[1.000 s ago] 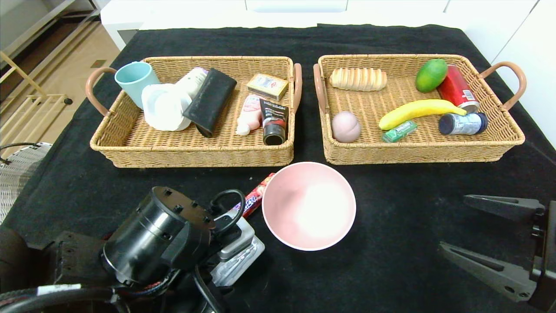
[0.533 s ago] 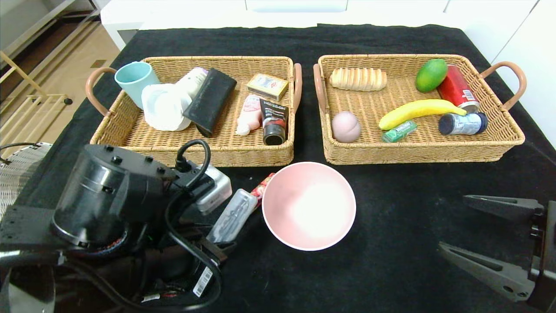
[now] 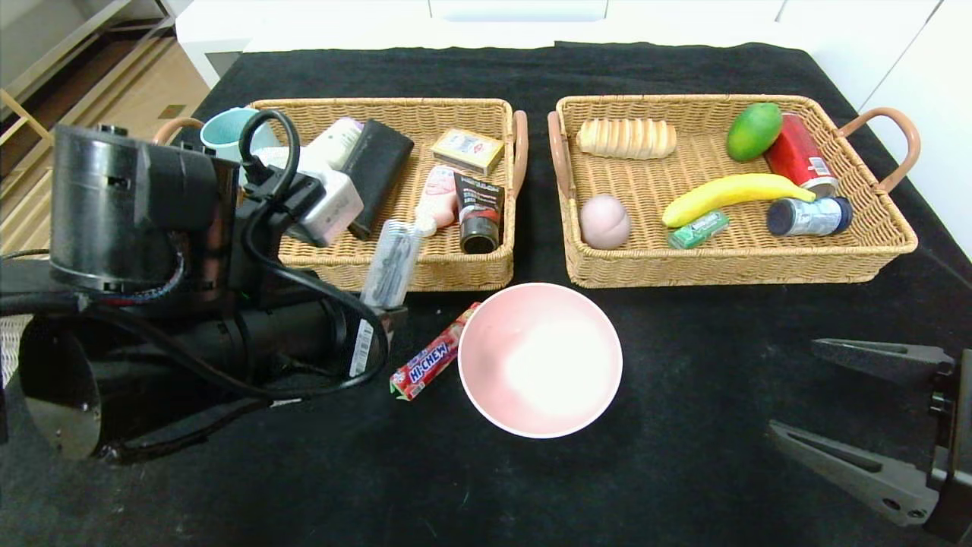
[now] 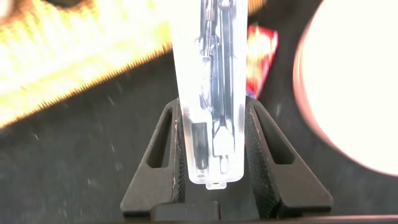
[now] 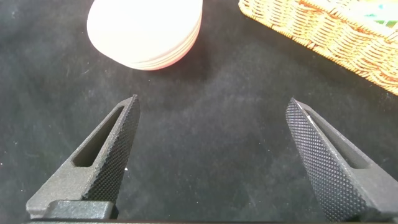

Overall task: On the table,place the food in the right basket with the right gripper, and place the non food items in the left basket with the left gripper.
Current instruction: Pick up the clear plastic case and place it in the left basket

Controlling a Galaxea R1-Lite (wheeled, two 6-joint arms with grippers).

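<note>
Left gripper [image 4: 214, 134] clenched on the clear cutlery box [image 3: 390, 264], raised off the table [image 3: 683, 471] at the front rim of the left basket [image 3: 342, 270], box standing nearly upright. Glasses case [image 3: 377, 176] lies inside that basket. Pink bowl [image 3: 540, 359] sits on the cloth before the two baskets; candy stick pack [image 3: 430, 360] just beside it on its left. Peach ball [image 3: 604, 220] and bread loaf [image 3: 626, 138] lie in the right basket [image 3: 759, 262]. Right gripper [image 5: 211, 155] low at the near right, jaws spread wide, holding nothing.
</note>
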